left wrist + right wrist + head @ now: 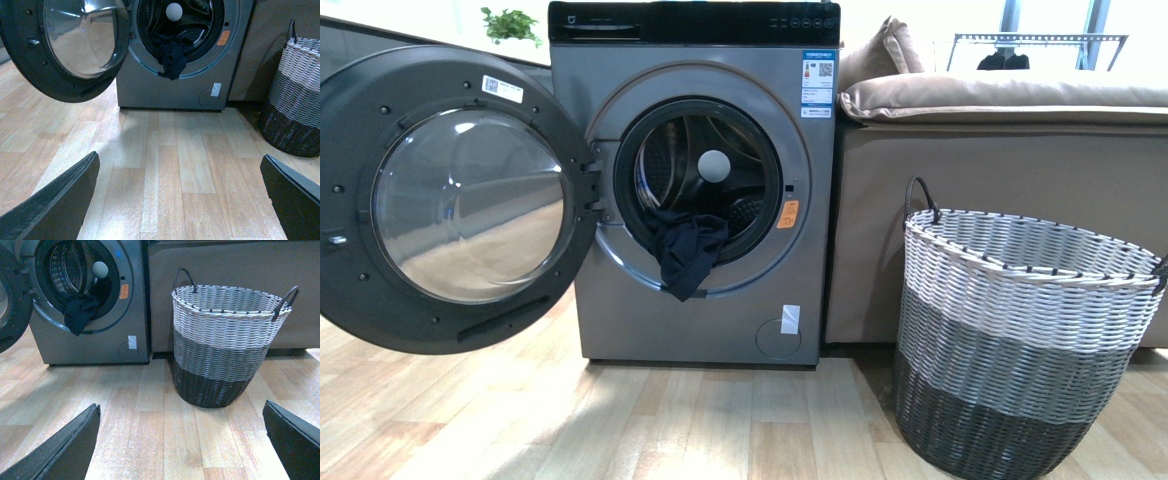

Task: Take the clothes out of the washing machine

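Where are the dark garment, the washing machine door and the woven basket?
dark garment (688, 255), front view, on the fold hanging over the drum's lower rim.
washing machine door (470, 205), front view, on its glass window.
woven basket (1020, 330), front view, on the grey band of its wall.

The boxy metallic washing machine (700, 310) is grey, with a black top panel (695, 22) and an orange-yellow sticker (787, 213). The limp soft garment (688, 252) is dark navy. The round woven basket (1020, 330) is banded white, grey, black. The plank floor (620, 420) is pale wood-brown.
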`<state>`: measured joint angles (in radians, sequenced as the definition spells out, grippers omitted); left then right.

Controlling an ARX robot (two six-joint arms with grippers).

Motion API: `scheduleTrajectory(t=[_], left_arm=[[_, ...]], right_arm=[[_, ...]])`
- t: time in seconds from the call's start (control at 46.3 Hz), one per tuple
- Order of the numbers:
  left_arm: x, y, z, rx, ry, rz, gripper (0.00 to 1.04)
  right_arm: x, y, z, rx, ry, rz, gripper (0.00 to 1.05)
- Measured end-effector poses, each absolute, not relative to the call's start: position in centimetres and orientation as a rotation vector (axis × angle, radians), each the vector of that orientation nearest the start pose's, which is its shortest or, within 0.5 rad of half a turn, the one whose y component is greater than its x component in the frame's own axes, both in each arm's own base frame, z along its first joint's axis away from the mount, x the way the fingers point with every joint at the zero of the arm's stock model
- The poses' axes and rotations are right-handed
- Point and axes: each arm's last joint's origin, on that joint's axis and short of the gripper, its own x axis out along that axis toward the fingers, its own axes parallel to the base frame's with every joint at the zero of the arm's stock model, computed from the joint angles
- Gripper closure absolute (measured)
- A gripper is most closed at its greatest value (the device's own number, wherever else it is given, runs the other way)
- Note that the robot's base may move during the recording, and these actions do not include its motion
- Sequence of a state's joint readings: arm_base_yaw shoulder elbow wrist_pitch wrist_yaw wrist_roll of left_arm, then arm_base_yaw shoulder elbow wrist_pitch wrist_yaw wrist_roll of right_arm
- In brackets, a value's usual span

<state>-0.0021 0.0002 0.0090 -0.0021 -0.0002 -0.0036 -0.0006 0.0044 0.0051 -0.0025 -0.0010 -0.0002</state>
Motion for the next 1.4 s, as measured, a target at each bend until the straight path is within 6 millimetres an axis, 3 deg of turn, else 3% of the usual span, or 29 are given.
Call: scheduleTrajectory(t=[1.404], left_arm=[[9.72, -0.02, 16.63, -0.003, -0.006, -0.002, 0.07]], right_arm=[[9.77, 0.0, 16.47, 0.0, 0.002, 0.0, 0.07]])
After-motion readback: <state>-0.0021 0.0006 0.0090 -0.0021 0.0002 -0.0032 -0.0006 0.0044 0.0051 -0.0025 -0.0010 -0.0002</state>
